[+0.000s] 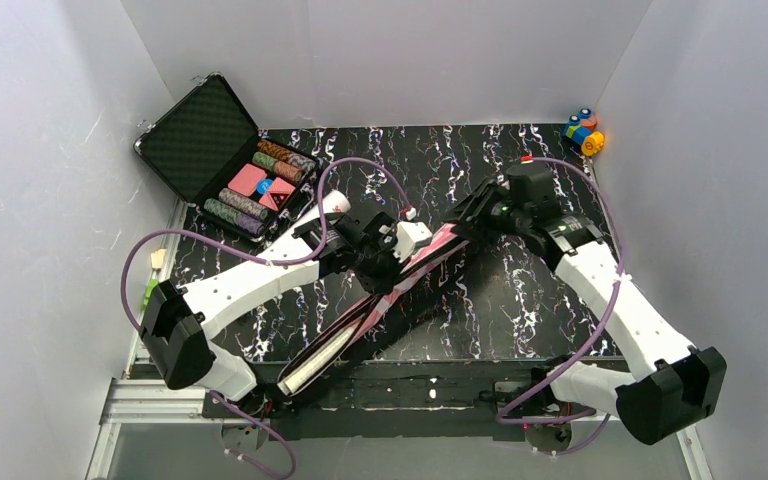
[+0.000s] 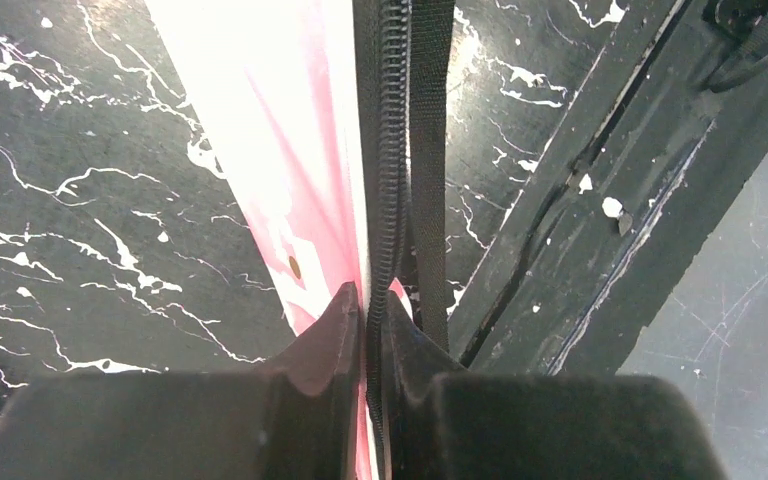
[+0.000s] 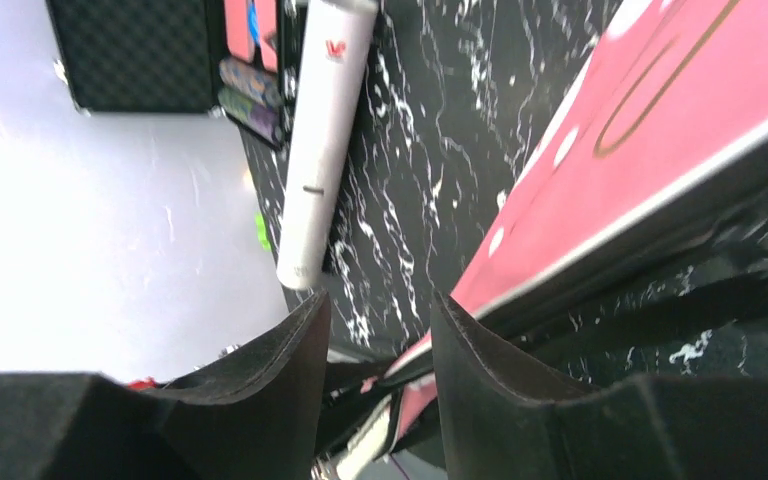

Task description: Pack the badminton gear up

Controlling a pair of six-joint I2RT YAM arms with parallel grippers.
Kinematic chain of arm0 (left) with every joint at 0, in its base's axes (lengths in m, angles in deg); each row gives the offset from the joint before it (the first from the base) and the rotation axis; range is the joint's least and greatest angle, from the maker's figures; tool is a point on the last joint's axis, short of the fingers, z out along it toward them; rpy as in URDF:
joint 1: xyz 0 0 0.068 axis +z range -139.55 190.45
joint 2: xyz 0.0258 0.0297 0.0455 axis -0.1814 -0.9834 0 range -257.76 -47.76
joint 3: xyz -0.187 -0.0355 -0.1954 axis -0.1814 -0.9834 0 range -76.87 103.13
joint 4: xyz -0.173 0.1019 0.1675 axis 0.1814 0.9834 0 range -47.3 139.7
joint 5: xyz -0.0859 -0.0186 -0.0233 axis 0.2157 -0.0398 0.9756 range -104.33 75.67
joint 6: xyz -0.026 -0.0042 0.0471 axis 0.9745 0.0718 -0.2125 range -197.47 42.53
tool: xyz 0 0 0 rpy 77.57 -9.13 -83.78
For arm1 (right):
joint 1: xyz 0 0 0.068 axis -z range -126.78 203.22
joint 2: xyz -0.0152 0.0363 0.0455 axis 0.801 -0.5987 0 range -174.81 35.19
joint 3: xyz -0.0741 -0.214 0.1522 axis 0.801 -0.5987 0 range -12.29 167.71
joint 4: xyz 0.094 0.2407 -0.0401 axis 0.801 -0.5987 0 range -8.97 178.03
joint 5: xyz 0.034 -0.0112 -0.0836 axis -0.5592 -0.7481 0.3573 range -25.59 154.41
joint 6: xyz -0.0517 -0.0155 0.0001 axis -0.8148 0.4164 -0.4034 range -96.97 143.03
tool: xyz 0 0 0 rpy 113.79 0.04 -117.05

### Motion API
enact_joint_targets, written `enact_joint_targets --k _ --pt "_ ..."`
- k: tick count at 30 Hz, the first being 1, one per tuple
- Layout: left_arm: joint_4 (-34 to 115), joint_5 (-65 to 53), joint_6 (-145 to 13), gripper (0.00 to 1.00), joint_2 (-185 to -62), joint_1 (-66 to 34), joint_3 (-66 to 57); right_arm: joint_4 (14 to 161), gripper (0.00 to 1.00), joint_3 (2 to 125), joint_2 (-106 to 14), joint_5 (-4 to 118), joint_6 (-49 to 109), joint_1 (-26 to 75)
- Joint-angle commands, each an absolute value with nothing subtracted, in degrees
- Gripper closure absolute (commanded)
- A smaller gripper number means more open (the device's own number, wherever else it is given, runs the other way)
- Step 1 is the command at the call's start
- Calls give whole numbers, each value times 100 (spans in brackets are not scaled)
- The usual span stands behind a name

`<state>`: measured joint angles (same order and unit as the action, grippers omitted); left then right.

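Observation:
The pink racket-shaped bag point(image 1: 422, 262) is held up diagonally above the black marbled table point(image 1: 520, 300). A white handle point(image 1: 315, 366) shows at its near left end. My left gripper point(image 1: 384, 272) is over the bag's middle. In the left wrist view this gripper point(image 2: 372, 312) is shut on the bag's black zipper edge point(image 2: 390, 150), with pink fabric point(image 2: 290, 150) to the left and a black strap point(image 2: 430, 120) to the right. My right gripper point(image 1: 463, 220) is at the bag's far end. In the right wrist view it point(image 3: 380, 312) stands open and holds nothing, beside the pink panel point(image 3: 660, 120). The white tube point(image 3: 325, 130) lies behind my left arm.
An open black case point(image 1: 200, 130) with striped poker chips point(image 1: 245, 205) stands at the back left, close to the tube point(image 1: 335, 203). Small coloured toys point(image 1: 584, 130) sit in the back right corner. White walls close in three sides, and a metal rail point(image 1: 430, 395) runs along the near edge.

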<state>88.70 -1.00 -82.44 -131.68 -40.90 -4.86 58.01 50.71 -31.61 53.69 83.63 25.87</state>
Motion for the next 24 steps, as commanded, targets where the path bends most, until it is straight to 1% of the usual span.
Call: enact_joint_targets --k 1,5,12,18,24 --pt "8906 159 -8358 100 -12796 -4104 -242 5926 49 5294 -3116 5014 8172 3068" --pt "8867 59 -8366 100 -12809 -4098 -251 5820 46 5257 -3044 5007 8123 3195" --pt "8818 -181 -8345 100 -12887 -4088 -218 5647 41 4880 -2564 5029 8133 3378" --pt "8757 -468 -8330 100 -12973 -4085 -152 5515 36 4477 -2147 5348 8144 3427" --pt "8789 -397 -8342 100 -12949 -4080 -118 5628 34 4387 -2149 5365 8123 3511"
